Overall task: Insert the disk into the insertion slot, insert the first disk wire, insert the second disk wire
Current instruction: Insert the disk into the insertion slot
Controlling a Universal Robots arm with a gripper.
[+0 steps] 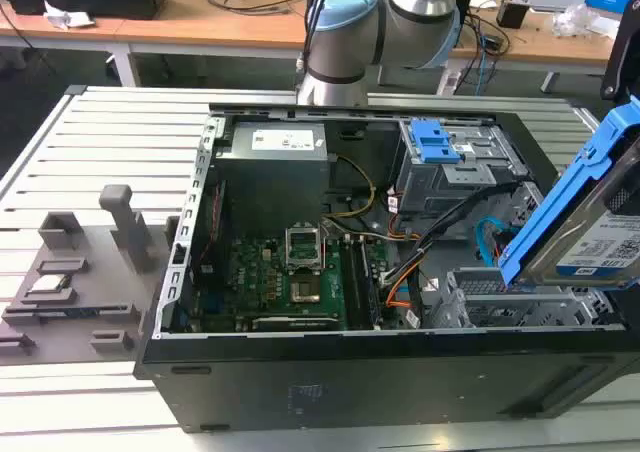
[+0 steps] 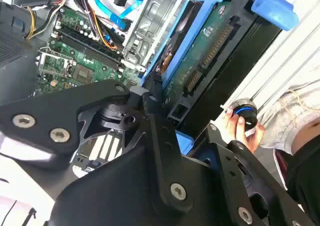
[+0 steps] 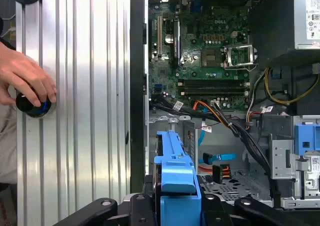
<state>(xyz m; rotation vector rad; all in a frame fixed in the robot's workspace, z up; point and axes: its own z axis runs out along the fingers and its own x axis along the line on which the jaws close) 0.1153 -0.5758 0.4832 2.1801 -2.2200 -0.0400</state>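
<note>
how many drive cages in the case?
2. Low silver cage at the exterior view's right, under the tilted disk; taller grey cage with a blue latch farther back. More may be hidden.

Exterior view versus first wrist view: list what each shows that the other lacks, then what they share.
The exterior view adds the arm's grey and light-blue joints, grey fixtures on the slatted table at the exterior view's left, and the white label on the disk. The first wrist view adds a person's hand on a black-and-blue knob. Both show the disk's blue carrier, the green motherboard and the taller cage with a blue latch.
</note>
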